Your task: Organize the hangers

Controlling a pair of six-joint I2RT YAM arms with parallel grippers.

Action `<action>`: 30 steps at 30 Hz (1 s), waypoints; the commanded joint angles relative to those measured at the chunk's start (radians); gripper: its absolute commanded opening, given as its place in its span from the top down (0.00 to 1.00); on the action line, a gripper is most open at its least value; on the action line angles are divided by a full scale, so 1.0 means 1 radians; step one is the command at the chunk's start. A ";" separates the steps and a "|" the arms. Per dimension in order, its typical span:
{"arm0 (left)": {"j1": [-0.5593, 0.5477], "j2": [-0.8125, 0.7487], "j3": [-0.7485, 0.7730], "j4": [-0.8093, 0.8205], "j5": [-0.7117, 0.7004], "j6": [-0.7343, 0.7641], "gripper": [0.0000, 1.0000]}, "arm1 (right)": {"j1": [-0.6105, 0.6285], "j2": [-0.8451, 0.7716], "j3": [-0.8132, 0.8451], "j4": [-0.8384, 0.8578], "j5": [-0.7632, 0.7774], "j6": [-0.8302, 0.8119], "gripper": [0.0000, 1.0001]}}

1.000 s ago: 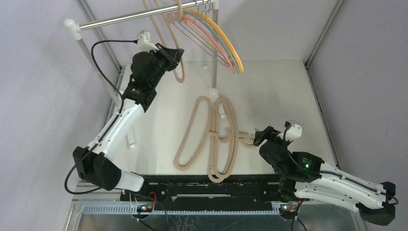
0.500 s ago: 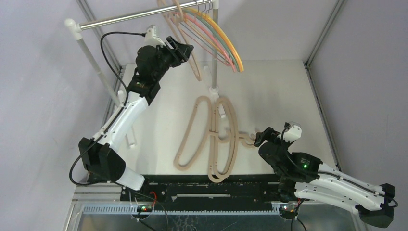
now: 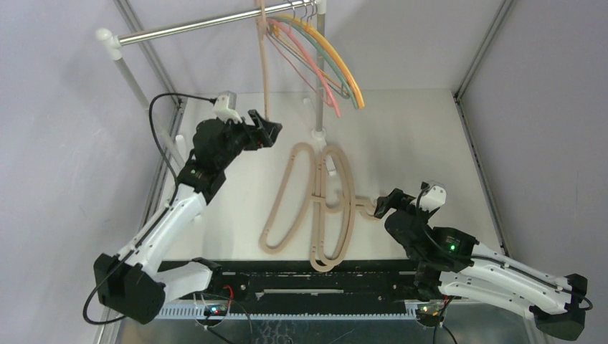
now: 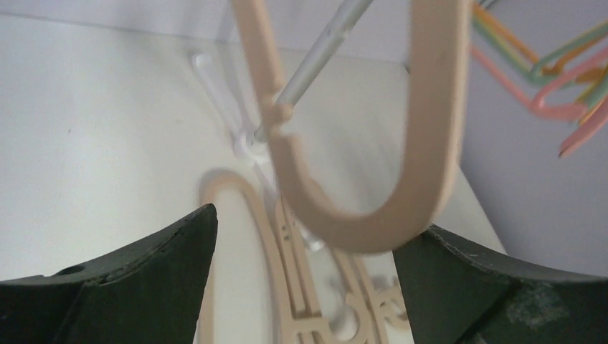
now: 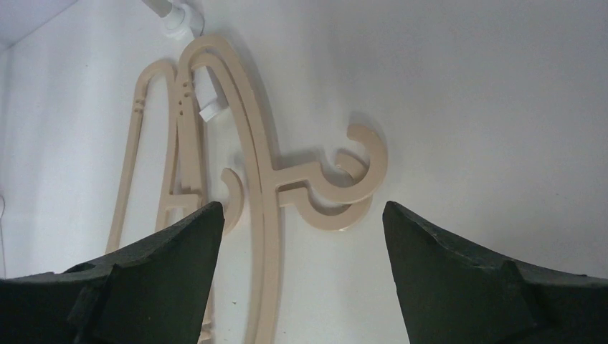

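Observation:
One tan hanger (image 3: pixel 264 57) hangs from the silver rail (image 3: pixel 186 27), edge-on in the top view. Its rounded lower end (image 4: pixel 358 215) swings free just ahead of my left gripper (image 3: pixel 267 130), which is open and touches nothing. Thin orange, yellow, green and pink hangers (image 3: pixel 326 61) hang to its right on the rail. More tan hangers (image 3: pixel 315 208) lie overlapping on the table. Their hooks (image 5: pixel 358 172) lie just beyond my right gripper (image 5: pixel 301 215), which is open low over the table, by the hook ends (image 3: pixel 367 208).
The rail rests on white posts at the left (image 3: pixel 136 79) and a silver post in the middle (image 3: pixel 320 93), whose white foot (image 5: pixel 176 18) stands by the lying hangers. Grey walls close in the left, back and right sides.
My left gripper has opened and let go of the tan hanger, which now hangs from the rail. The left arm has dropped and pulled back. My right gripper has opened slightly wider, staying in place.

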 commanded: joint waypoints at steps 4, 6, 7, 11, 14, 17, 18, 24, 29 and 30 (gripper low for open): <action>-0.005 -0.173 -0.207 -0.004 0.035 0.057 0.10 | -0.009 0.021 -0.007 0.088 -0.022 -0.042 0.10; -0.010 -0.198 -0.266 -0.005 0.032 0.062 0.10 | -0.010 0.028 -0.007 0.099 -0.031 -0.047 0.10; -0.013 -0.206 -0.291 -0.006 0.034 0.065 0.11 | -0.011 0.031 -0.006 0.102 -0.034 -0.050 0.10; -0.076 -0.232 -0.376 -0.010 -0.004 0.074 0.17 | -0.010 0.042 -0.007 0.119 -0.043 -0.060 0.10; -0.200 -0.214 -0.426 -0.016 -0.078 0.074 0.24 | -0.012 0.046 -0.007 0.134 -0.050 -0.068 0.10; -0.310 -0.144 -0.453 -0.018 -0.139 0.071 0.33 | -0.012 0.044 -0.007 0.140 -0.056 -0.072 0.10; -0.340 -0.117 -0.458 -0.015 -0.160 0.071 0.35 | -0.012 0.044 -0.006 0.141 -0.056 -0.073 0.10; -0.416 0.034 -0.486 0.031 -0.216 0.074 0.38 | -0.013 0.022 -0.007 0.123 -0.062 -0.072 0.11; -0.448 0.132 -0.482 0.036 -0.239 0.078 0.39 | -0.014 -0.012 -0.007 0.075 -0.045 -0.047 0.11; -0.460 0.152 -0.479 0.033 -0.250 0.080 0.40 | -0.014 -0.017 -0.007 0.066 -0.042 -0.044 0.11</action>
